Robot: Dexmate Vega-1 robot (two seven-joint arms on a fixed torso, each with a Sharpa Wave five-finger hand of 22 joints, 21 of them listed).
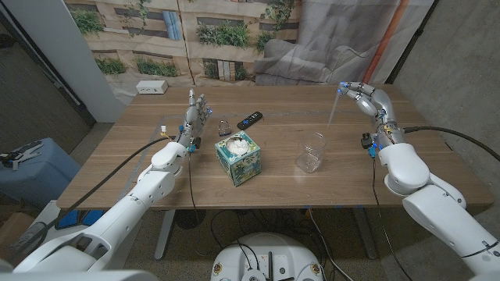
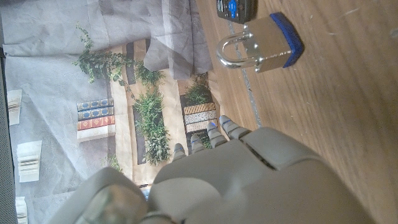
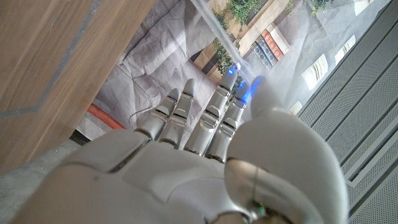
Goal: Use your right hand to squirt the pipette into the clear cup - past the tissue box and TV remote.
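My right hand (image 1: 366,97) is raised over the table's right side and pinches the top of a thin clear pipette (image 1: 333,109) at its fingertips. The pipette slants down toward the clear cup (image 1: 311,152), and its tip hangs a little above and to the right of the cup's far rim. In the right wrist view the pipette (image 3: 214,23) runs as a clear tube past my fingertips (image 3: 229,81). The teal tissue box (image 1: 237,156) stands left of the cup. The black TV remote (image 1: 250,119) lies behind the box.
My left hand (image 1: 195,117) is held above the table with fingers extended and nothing in it, beside a silver padlock (image 1: 224,127). The padlock (image 2: 258,46) and the remote's end (image 2: 236,7) lie ahead of it. A white box (image 1: 152,87) sits at the far left edge.
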